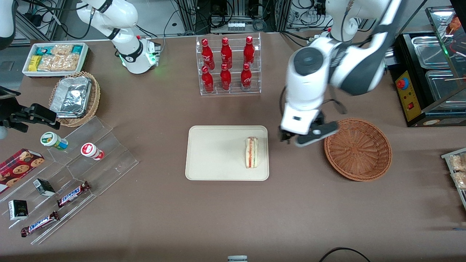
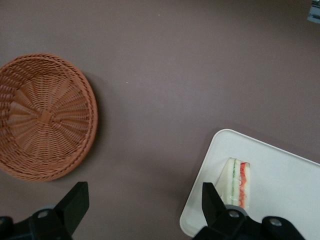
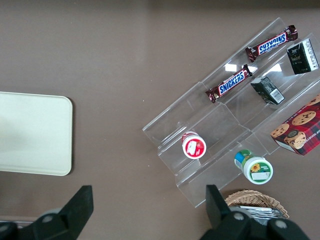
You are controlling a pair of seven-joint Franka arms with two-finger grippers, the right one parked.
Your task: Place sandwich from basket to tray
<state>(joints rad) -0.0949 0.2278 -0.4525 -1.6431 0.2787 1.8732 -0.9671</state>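
Note:
The sandwich (image 1: 251, 152), a pale wedge with red and green layers, lies on the cream tray (image 1: 218, 153) near the tray's edge toward the working arm. The reddish-brown wicker basket (image 1: 358, 149) stands empty beside the tray, toward the working arm's end. My left gripper (image 1: 300, 138) hangs above bare table between tray and basket, open and empty. In the left wrist view the gripper (image 2: 145, 200) has its black fingers (image 2: 75, 202) spread wide, with the basket (image 2: 42, 117), the tray (image 2: 280, 175) and the sandwich (image 2: 236, 182) in sight.
A clear rack of red bottles (image 1: 227, 65) stands farther from the camera than the tray. Toward the parked arm's end are a tan basket with a foil container (image 1: 74, 98), a white bin of snacks (image 1: 54, 58) and a clear stepped display (image 1: 72, 178). A black warmer (image 1: 429, 72) stands toward the working arm's end.

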